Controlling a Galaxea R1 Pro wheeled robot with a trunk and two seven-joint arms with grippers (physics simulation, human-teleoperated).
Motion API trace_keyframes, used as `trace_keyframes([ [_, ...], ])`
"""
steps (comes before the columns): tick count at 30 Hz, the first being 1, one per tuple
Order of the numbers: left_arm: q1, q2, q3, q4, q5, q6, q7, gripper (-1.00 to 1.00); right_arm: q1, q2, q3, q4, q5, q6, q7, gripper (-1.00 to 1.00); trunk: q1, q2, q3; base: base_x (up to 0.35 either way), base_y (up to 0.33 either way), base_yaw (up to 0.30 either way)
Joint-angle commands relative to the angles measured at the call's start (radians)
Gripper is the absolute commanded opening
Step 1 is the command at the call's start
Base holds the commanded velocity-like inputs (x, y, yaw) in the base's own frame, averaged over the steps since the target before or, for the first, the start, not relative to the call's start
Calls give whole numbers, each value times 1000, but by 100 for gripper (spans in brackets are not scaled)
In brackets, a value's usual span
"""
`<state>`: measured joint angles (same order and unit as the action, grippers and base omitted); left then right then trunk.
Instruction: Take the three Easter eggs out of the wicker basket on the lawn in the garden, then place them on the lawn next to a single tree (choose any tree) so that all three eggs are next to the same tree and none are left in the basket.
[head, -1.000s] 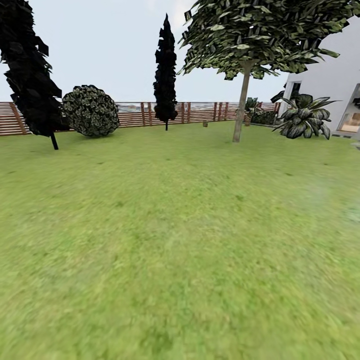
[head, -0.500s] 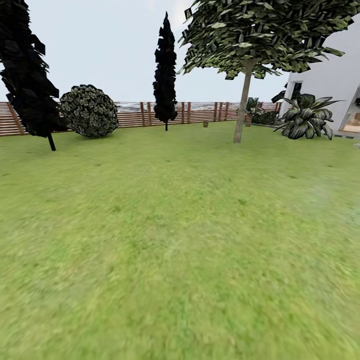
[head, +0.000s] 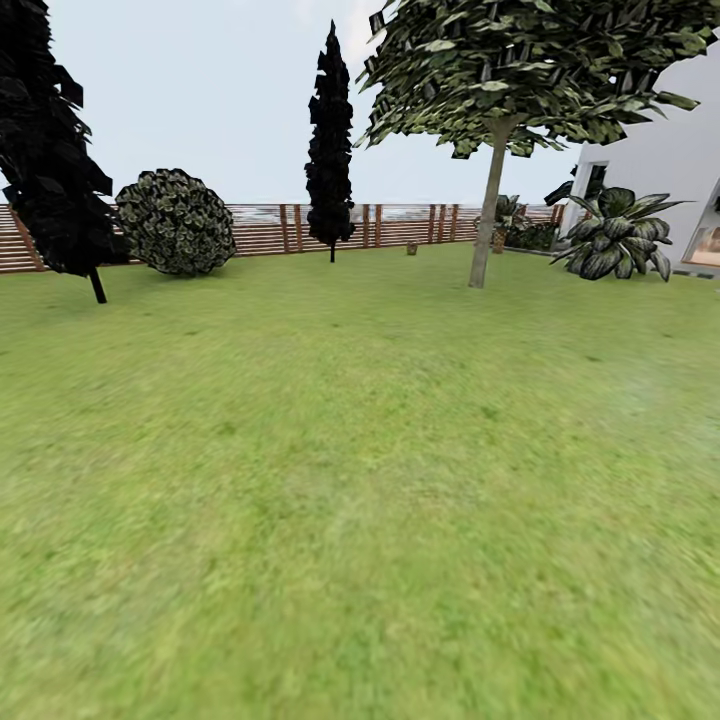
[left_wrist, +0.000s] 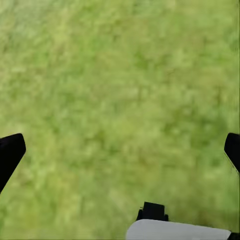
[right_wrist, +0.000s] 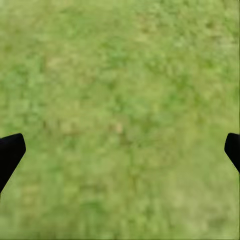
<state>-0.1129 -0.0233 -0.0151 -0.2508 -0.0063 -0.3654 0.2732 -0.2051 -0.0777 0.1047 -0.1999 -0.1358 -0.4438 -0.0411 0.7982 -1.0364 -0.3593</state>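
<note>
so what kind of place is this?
A fenced garden, it seems: a broad lawn, a slatted wooden fence behind it, and a grey-trunked tree with dark cypresses and a round shrub. A white house stands at the right.

A small shift of the whole head view is seen, so the camera has been moved, not the things. The cypress (head: 50, 150) at 10 o'clock and the bush (head: 176, 222) beside it are now placed slightly further toward 9 o'clock. The tree (head: 487, 215) at 1 o'clock and the broad-leaved plant (head: 615, 234) beside the house (head: 660, 150) are now found slightly further toward 3 o'clock and a little lower.
</note>
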Motion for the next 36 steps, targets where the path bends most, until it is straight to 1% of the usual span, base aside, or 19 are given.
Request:
trace_keyframes([
  [1, -1, 0, -2, 1, -1, -3, 5, 100, -1, 0, 9, 0, -8, -3, -4, 100, 1, -1, -1, 335, 0, 0],
  [36, -1, 0, -2, 1, -1, -3, 4, 100, -1, 0, 9, 1, -8, -3, -4, 100, 1, -1, -1, 335, 0, 0],
])
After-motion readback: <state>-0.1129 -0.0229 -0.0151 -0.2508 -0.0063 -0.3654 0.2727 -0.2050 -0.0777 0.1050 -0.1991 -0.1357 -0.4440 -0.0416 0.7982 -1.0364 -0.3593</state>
